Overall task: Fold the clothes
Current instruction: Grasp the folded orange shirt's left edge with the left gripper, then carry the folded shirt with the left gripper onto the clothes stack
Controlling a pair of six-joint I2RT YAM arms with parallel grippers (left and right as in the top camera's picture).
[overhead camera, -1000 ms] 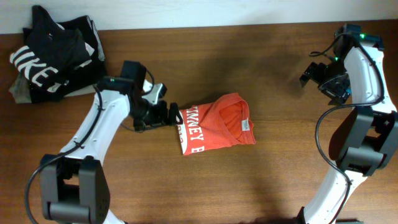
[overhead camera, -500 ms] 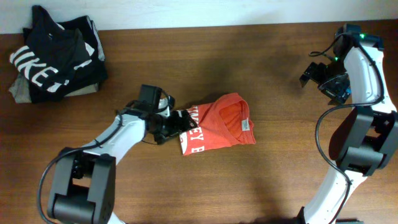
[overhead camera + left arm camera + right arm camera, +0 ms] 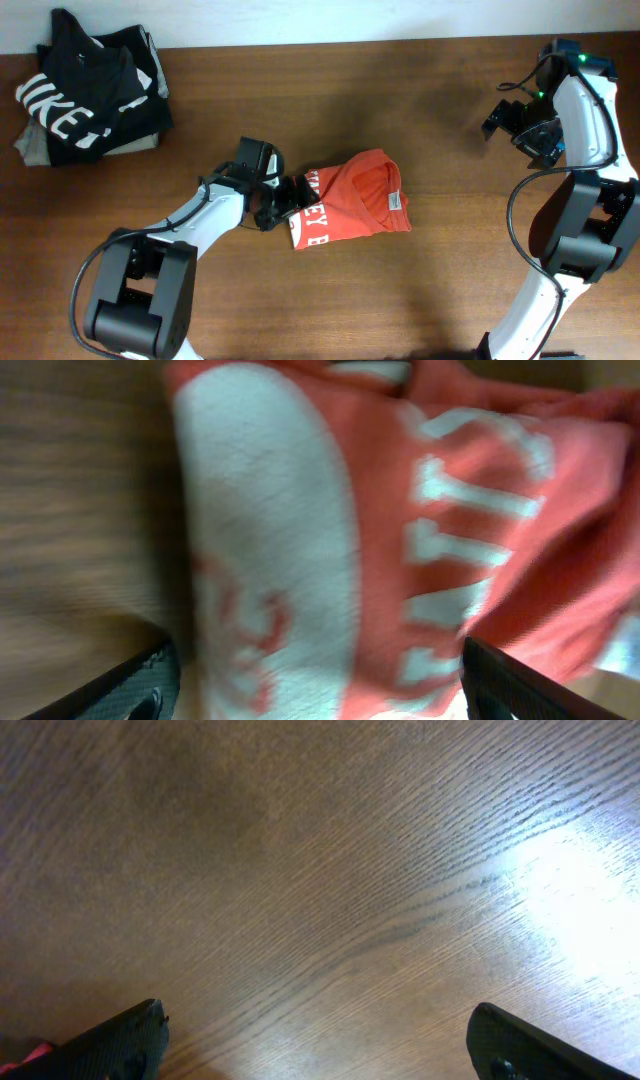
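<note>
Though crumpled, T-shirt against left gripper.

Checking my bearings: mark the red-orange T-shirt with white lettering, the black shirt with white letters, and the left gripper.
red-orange T-shirt (image 3: 358, 205): overhead, plain middle.
black shirt (image 3: 105, 68): overhead, black cloth.
left gripper (image 3: 294, 198): overhead, between fingertips.

Overhead, the left hand hides 1 edge of the T-shirt, whose lettering blurs in the wrist view.

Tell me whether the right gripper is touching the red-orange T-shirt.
Apart. The overhead view shows the right gripper far off, bare wood between it and the T-shirt.
</note>
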